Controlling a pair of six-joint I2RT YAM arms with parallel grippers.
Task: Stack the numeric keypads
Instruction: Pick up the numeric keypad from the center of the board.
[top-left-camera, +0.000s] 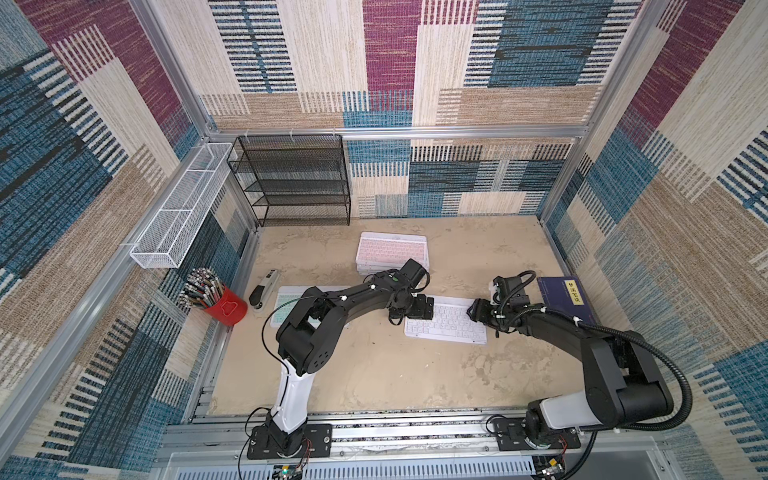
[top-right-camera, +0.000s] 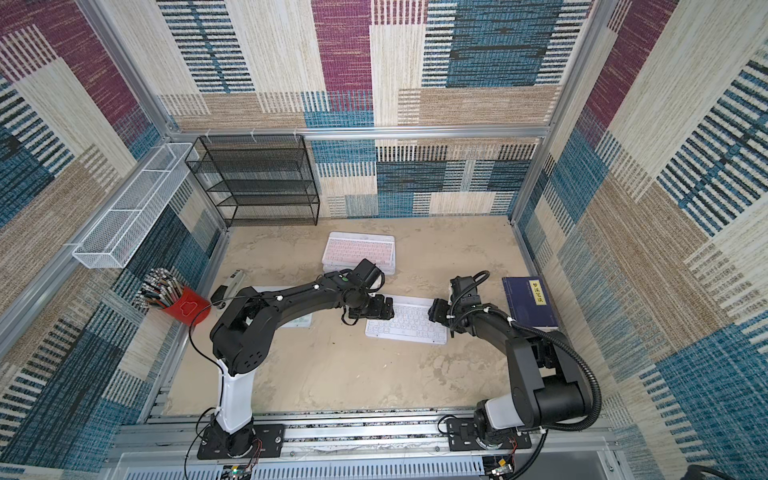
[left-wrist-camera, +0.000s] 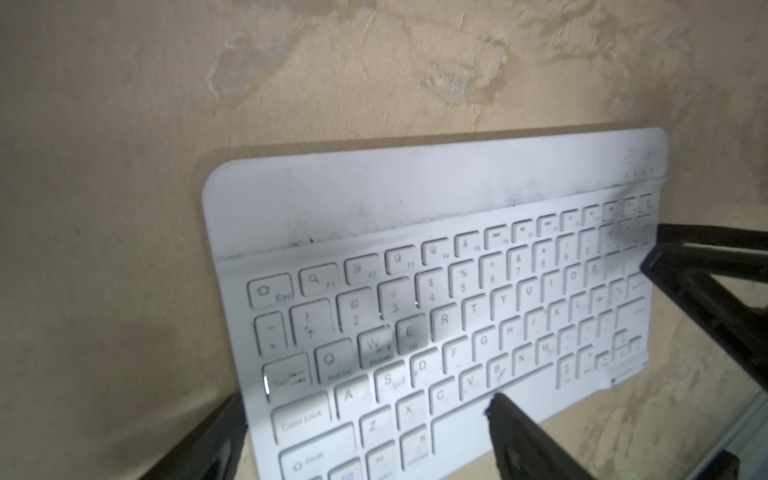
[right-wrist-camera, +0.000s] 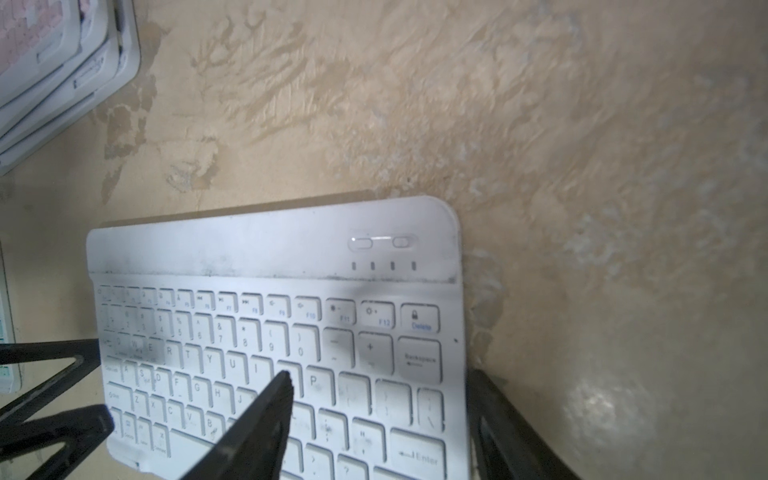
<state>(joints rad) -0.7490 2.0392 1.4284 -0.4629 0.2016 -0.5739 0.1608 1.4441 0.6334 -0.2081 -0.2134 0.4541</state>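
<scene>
White keypad (top-left-camera: 446, 323) flat on worktop (top-left-camera: 374, 374), centre of frame. Your left claw (top-left-camera: 424, 311) at its left end, jaws wide apart, gripping nothing. Your right claw (top-left-camera: 473, 311) at its right end, jaws partly apart, one finger (right-wrist-camera: 266, 415) over keys, nothing gripped. Pink-topped keypad stack (top-left-camera: 392, 249) just above centre. Mint keypad (top-left-camera: 286, 298) left, partly under your arm. Red cup (top-left-camera: 227, 311), far left, holds pens (top-left-camera: 201, 286).

A white keypad (top-left-camera: 446, 326) lies flat on the table, keys up, near the middle of both top views. It looks a bit dirty along its plain strip. Just above it in the frame sits a pile of keypads (top-left-camera: 390, 253), a little crooked, with pink keys on top. At the left lies a mint green keypad (top-left-camera: 283, 309), only partly seen.
</scene>
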